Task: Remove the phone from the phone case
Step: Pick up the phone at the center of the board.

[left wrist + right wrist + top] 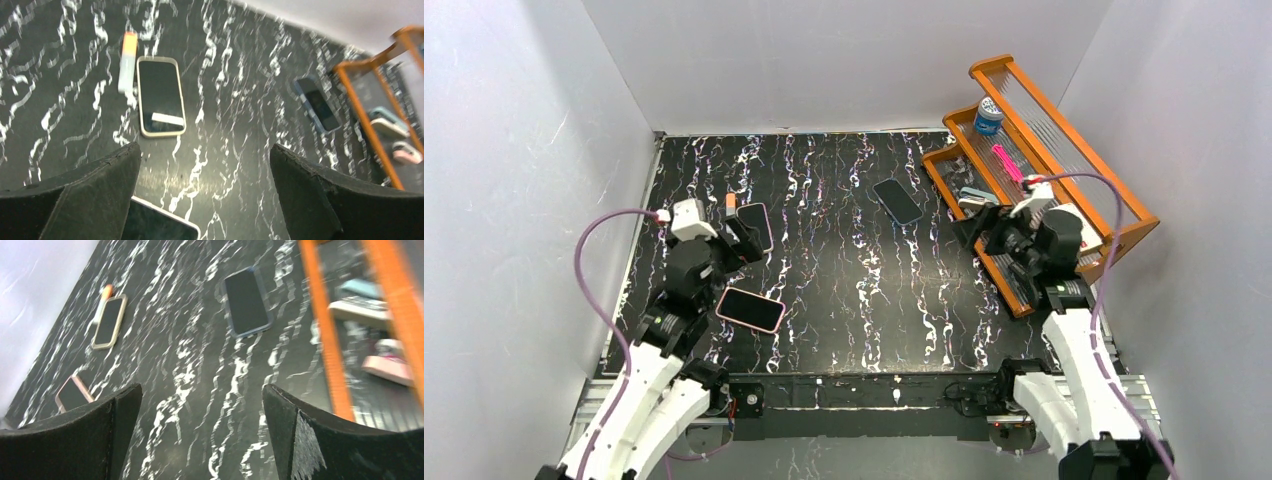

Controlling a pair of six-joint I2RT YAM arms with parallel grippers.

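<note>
— While both arms hang over the table (854, 280), how do their fingers stand?
— Spread wide, both pairs, with nothing between them. The left fingers (95, 192) grasp nothing. The right fingers (325, 440) are likewise released, with only the marbled black surface showing between the tips.
— What lies closest to the left pair?
— A pink-cased phone (750, 309), screen up, flat on the table at the near left. In the left wrist view its corner shows at the bottom edge, beside the left-hand finger. Just beyond the fingers lies a cream-cased phone (160, 96), also screen up, with an orange-capped white marker (127, 61) along its left edge, nearly touching it.
— And near the right pair?
— They hover at the table's right side, just beside a stepped wooden rack (1084, 142). Ahead of them, toward the far middle of the table, a blue-cased phone (246, 301) lies flat, apart from the rack.
— So where is the phone to be freed?
— All three phones sit in their cases on the table, none of them touched. Which one is meant I cannot tell.
— Anything on the rack?
— A blue-and-white can (989, 115) stands upright on an upper step, with a pink stick-like thing (1007, 162) below it. On the lowest step are small staplers, teal-and-white and pink.
</note>
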